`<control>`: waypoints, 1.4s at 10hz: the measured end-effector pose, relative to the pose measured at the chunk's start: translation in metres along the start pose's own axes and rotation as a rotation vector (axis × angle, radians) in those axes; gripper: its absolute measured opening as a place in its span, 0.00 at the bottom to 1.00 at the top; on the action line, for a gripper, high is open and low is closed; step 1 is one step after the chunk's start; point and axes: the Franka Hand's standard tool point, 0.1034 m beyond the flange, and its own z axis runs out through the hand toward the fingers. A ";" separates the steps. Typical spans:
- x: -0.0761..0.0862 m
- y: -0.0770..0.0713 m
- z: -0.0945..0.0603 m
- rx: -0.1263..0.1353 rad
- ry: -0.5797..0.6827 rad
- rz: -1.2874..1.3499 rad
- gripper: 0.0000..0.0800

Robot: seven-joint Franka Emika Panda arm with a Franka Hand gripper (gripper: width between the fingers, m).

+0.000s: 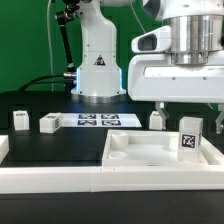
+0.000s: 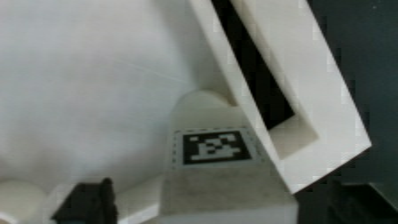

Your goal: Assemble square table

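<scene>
The surface (image 1: 60,145) carries the slab (image 1: 140,158) at its front edge, toward the exterior view's right, seemingly braced there for screwing. The end effector (image 1: 188,108) hangs wide and empty over a leg (image 1: 190,140) upright in the slab's corner, probably set there for twisting in. Spare legs (image 1: 48,123) wait further back.

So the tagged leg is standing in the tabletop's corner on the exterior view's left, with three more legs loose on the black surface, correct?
Only the side is wrong. The exterior view shows the tagged leg standing in the corner of the tabletop on that view's right, not its left. The three loose legs are on the black surface, as you said.
</scene>
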 end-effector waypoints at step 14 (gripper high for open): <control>-0.023 0.016 -0.027 0.009 0.002 -0.237 0.81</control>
